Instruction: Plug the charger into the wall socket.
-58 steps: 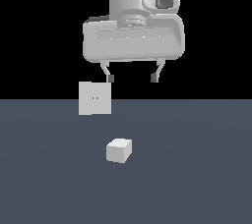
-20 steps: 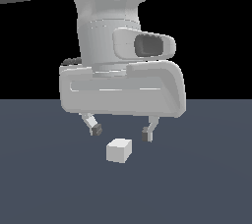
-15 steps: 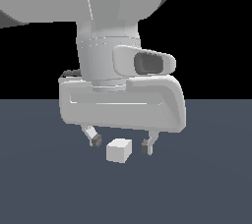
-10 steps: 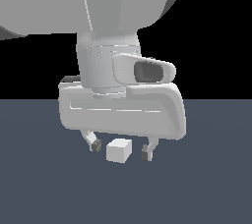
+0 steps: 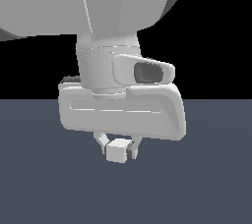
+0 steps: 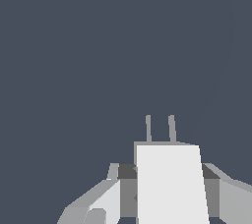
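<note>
The charger (image 5: 117,151) is sitting low over the dark grey worktop (image 5: 216,179), right under the arm's wide grey body, w/ the hand (image 5: 118,147) closing in on it from both sides. In the wrist view the charger (image 6: 170,183) is showing as a pale block w/ two thin prongs (image 6: 160,128) sticking out of its far edge, pointing away over bare worktop (image 6: 74,46). Fingers (image 5: 102,140) are sitting tight against the cube's flanks in the exterior view, and in the wrist view the dark pads (image 6: 127,171) are meeting its sides w/ no gap showing, so the hand is pinching the charger, narrowed to about the cube's width. Whether the cube is resting on the worktop or already hanging just clear of it is hard to say, since the exterior view gives no shadow underneath; prob. at or barely above the surface. As for progress: the grasp is looking done, approx. the first third of the job. The wall socket isn't appearing in either view, likely hidden behind the arm's bulk, so the carry over to it, lining the prongs up w/ its holes and the push-in are all left to do.
</note>
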Controlling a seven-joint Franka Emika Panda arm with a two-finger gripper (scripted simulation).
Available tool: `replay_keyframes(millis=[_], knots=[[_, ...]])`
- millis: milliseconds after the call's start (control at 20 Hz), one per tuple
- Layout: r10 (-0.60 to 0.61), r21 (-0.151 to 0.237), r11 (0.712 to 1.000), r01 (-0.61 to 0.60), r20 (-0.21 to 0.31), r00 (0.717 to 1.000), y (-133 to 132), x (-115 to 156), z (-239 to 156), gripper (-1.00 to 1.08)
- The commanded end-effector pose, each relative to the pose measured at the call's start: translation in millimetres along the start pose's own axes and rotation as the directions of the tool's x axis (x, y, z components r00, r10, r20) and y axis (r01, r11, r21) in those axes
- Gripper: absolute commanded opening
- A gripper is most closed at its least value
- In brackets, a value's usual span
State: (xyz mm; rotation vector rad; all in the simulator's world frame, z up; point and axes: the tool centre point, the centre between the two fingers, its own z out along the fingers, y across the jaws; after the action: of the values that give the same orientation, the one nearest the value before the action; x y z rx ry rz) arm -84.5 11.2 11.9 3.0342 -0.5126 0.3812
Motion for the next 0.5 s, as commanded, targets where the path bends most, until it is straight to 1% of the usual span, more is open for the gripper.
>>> replay_keyframes(millis=[0,200,450], knots=[[0.001,0.000,1.000,-0.001,-0.001,1.000,0.5,0.4,0.0,-1.00],[-0.012,0.003,1.000,0.012,-0.001,1.000,-0.6,3.1,-1.2,-1.00],[-0.065,0.015,0.998,0.065,-0.003,0.998,-5.1,13.9,-6.2,-1.00]])
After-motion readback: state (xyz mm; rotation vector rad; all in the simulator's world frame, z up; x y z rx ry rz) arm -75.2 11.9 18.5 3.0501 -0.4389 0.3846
